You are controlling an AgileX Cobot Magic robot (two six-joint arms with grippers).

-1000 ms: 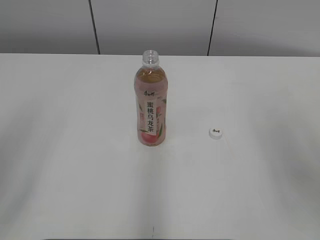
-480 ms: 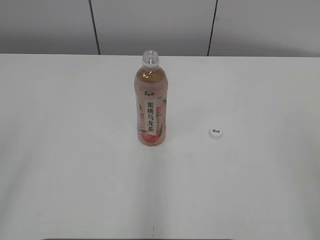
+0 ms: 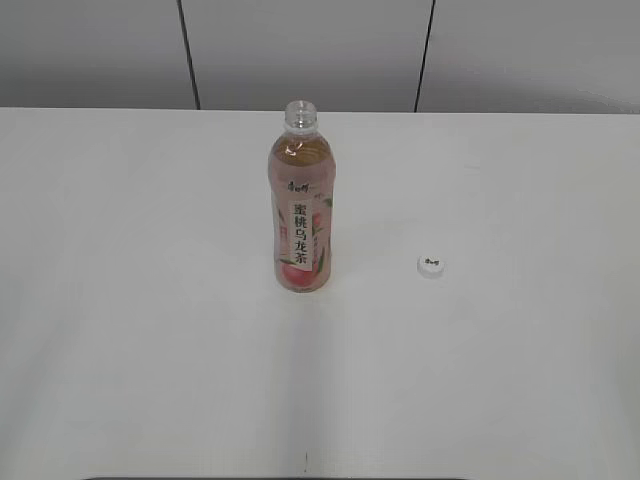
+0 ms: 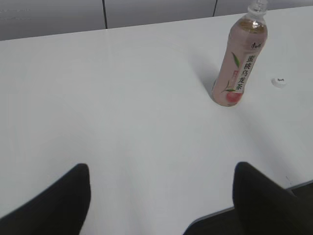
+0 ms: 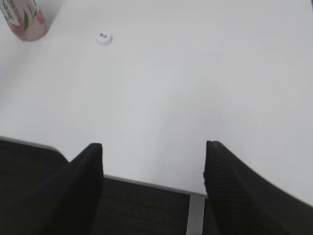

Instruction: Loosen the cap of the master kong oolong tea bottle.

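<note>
From the exterior camera I see the master kong oolong tea bottle [image 3: 301,205], a tall clear plastic bottle of amber tea with a pink peach-print label and a white strip of black characters, standing upright near the middle of the white table [image 3: 150,330]. Its neck is bare and open at the top. The cap [image 3: 431,265], a small round white plastic screw cap with a tiny dark logo, lies flat on the table at about four o'clock from the bottle, well apart from it.

Neither arm shows in the exterior view. On the left wrist camera, the left gripper [image 4: 161,196] has its two black fingers spread wide with nothing between them, hanging over the table's near edge; the bottle sits at one o'clock from it, the cap farther right. On the right wrist camera, the right gripper [image 5: 154,183] is likewise spread wide and holds nothing, with the cap at eleven o'clock and the bottle's base in the top-left corner.
</note>
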